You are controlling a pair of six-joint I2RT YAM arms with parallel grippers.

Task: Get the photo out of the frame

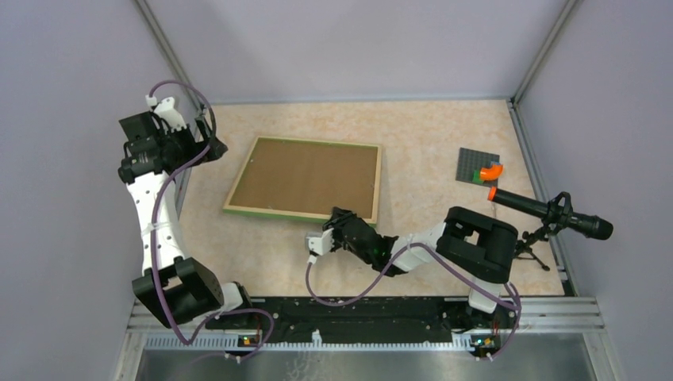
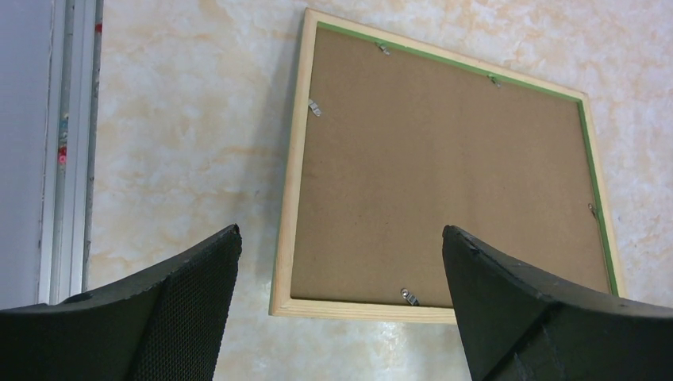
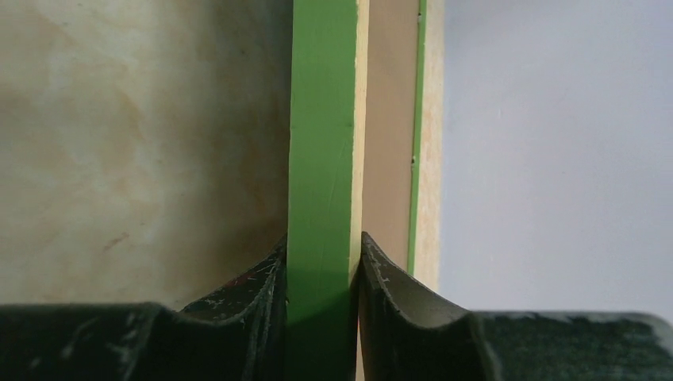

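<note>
Evidently the right gripper (image 3: 320, 262) pinches the green-bordered, fibreboard-backed frame (image 2: 444, 175) by its rim, probably to steady it. The left gripper (image 2: 341, 230) hovers spread above.

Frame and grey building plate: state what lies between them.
Nothing but bare tabletop between the frame and the grey building plate, seen in the top external view.

Pale marbled table (image 1: 428, 135), grey plate (image 1: 474, 160), orange bent piece (image 1: 492, 170) and green block (image 1: 476, 177) on it, black tube (image 1: 548, 211) with orange tip on a tripod (image 1: 533, 244) nearby
</note>
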